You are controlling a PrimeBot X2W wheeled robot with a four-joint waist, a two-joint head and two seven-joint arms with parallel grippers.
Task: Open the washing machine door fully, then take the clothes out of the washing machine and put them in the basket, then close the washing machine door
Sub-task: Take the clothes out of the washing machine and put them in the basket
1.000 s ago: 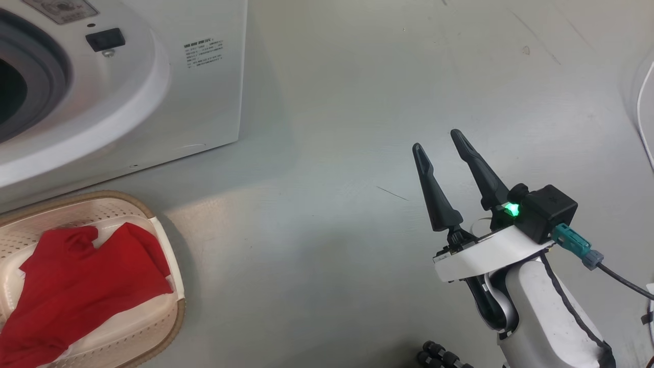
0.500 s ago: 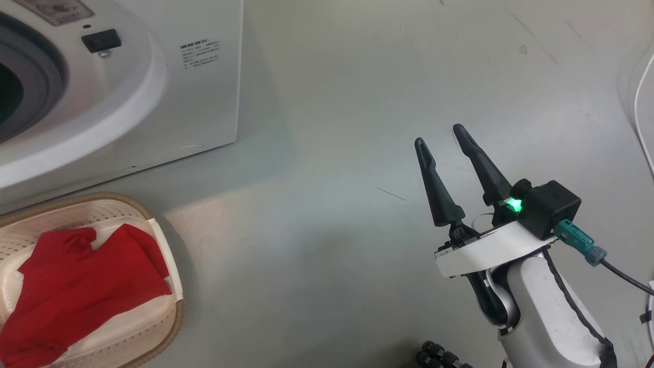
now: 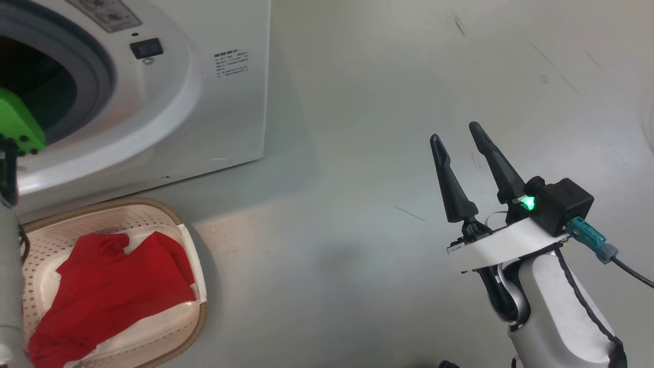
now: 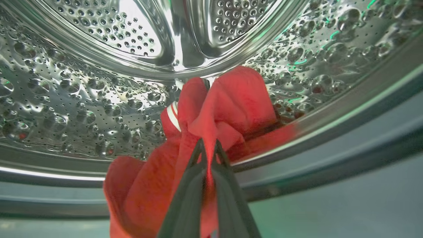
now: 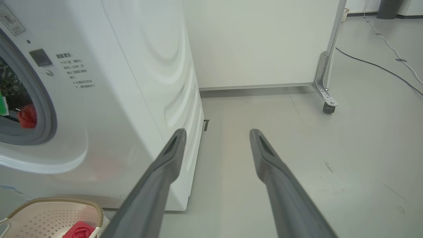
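left arm (image 3: 7,286) reaches into the washing machine (image 3: 225,102) opening. left gripper (image 4: 208,145) is pinched tight on a fold of red clothes (image 4: 238,99) at the drum (image 4: 82,99) lip. right gripper (image 3: 454,132) hovers over the floor (image 3: 357,153) beside the machine, fingers spread, holding nothing. another red garment (image 3: 112,286) lies in the basket (image 3: 168,220).

Red clothes (image 3: 112,291) in basket (image 3: 51,239); right hand (image 3: 453,132) spread over floor (image 3: 332,204).
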